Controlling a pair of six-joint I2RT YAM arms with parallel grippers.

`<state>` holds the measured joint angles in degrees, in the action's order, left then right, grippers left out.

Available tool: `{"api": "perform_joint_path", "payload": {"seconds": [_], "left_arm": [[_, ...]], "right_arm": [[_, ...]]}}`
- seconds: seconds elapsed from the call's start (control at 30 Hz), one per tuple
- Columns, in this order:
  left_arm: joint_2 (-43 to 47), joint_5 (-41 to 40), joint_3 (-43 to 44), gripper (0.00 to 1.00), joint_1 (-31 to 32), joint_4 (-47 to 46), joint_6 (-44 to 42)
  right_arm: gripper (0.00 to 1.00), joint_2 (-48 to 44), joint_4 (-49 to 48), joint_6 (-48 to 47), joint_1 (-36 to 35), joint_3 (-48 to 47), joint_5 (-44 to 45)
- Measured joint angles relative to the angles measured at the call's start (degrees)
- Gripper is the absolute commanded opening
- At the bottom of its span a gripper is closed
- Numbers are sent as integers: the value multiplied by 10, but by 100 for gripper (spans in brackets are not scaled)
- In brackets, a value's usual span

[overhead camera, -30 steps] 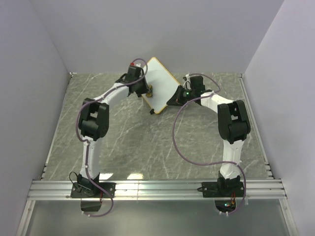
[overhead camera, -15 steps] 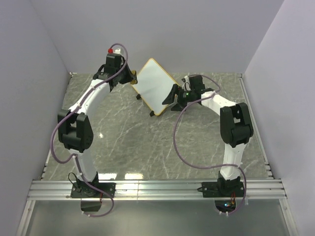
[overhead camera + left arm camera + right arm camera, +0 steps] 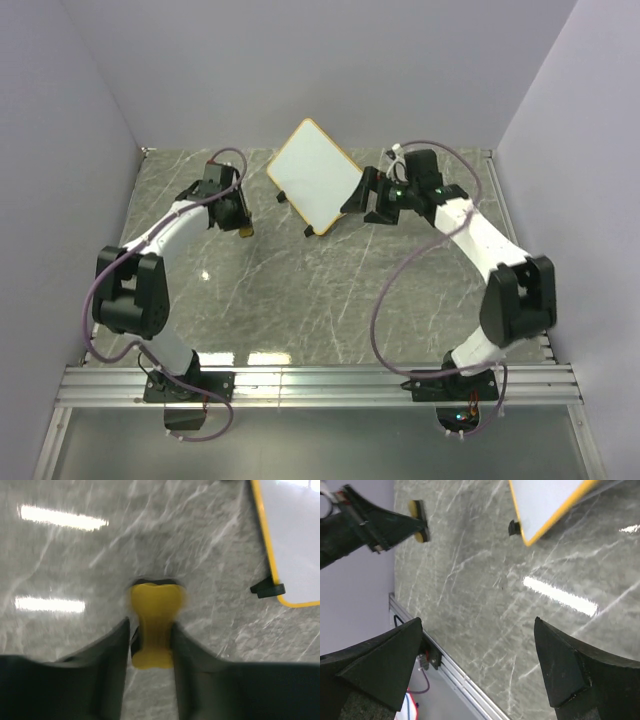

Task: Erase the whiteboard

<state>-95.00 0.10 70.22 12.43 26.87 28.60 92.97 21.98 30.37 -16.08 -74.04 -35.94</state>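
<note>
— Top view?
— Your whiteboard (image 3: 312, 172) sat far-centre on the worktop (image 3: 300, 295), long axis diagonal. Your right claw (image 3: 365, 200) was just beside it, left claw (image 3: 243, 224) farther off.
— Left wrist?
— Opening around a yellow block (image 3: 152, 630); whiteboard lay ahead-right.
— Right wrist?
— Released, empty; whiteboard lay ahead.

Left wrist view: yellow block (image 3: 152, 630) blurred between the fingers (image 3: 110, 655); whiteboard (image 3: 295, 540) cut off at the right edge.
</note>
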Motion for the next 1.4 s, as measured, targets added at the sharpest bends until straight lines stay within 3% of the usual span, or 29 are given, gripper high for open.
{"api": "perform_joint_path", "payload": {"seconds": [0.1, 0.27, 0.4, 0.73, 1.0, 1.17, 1.4], "left_arm": [[25, -5, -41, 80, 0, 9, -10], [36, -11, -86, 87, 0, 23, -7], [36, -10, -111, 99, 0, 43, -2], [43, -17, -101, 99, 26, 96, 24], [194, -16, -61, 99, 60, 116, 58], [249, -33, 70, 99, 61, 149, 71], [178, -43, 301, 99, 63, 208, 63]], "right_arm": [[100, -75, 10, -9, 2, 57, 10], [100, -153, 30, -18, 5, 120, 23], [100, -181, 50, -35, 6, 136, 39], [100, -271, 88, -63, 11, 163, 80], [100, -349, 138, -42, 12, 130, 130], [100, -385, 186, -42, 12, 56, 158], [100, -448, 222, -27, 12, 36, 164]]}}
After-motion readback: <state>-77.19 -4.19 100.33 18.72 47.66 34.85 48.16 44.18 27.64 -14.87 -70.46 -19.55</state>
